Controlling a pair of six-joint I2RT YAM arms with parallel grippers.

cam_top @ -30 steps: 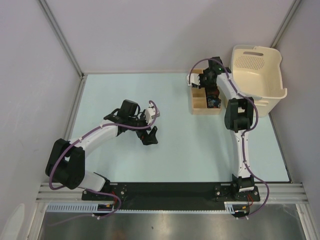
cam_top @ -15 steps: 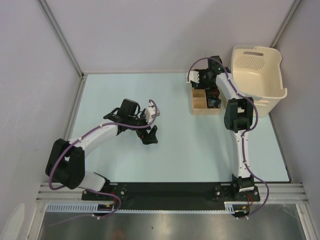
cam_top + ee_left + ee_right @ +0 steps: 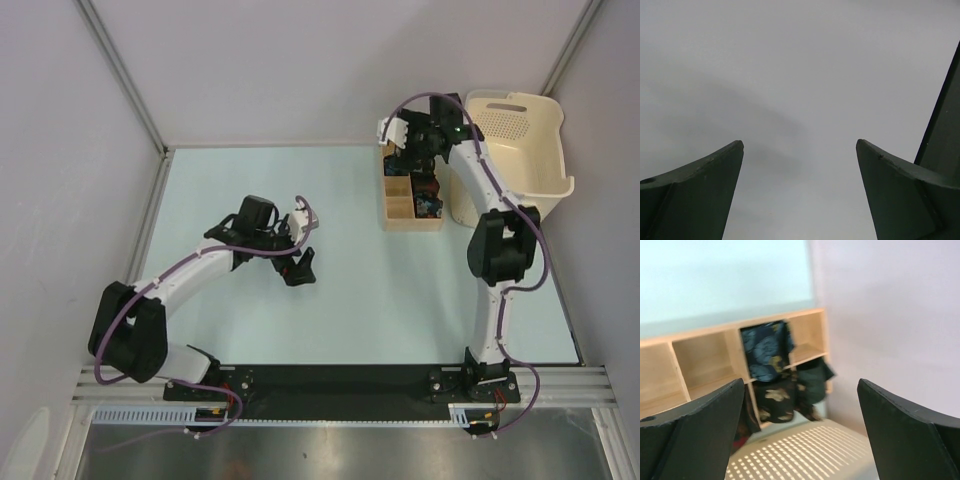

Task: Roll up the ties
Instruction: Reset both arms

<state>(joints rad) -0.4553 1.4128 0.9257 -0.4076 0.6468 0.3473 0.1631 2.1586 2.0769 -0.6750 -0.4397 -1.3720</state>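
The right claw (image 3: 800, 382) stands wide open with nothing between its 2 fingers, hanging over the far end of the wooden box (image 3: 700, 337). The ties (image 3: 774, 402) sit in that box, just ahead of and below this claw. Its wrist view is blurred, so their patterns are hard to read. A navy floral tie (image 3: 765, 352) fills 1 compartment straight ahead of the claw and seems to poke a little past the box's edge. Closer to the claw lie darker bundles whose outlines run together, so how many there are cannot be told. One of the claw's fingers (image 3: 695, 430) covers a near corner of the box and part of a dark tie, and 1 end of the box is cut off by the frame. Beneath the claw a cream basket (image 3: 805, 455) shows only a strip of its perforated wall. From above, the right arm hides the far end of the box. The left claw (image 3: 800, 145) is likewise spread wide and empty, over the table (image 3: 250, 180) and well apart from the box. Its own camera shows 2 dark fingers against a plain grey blur, with a dark straight-edged surface along the right side.
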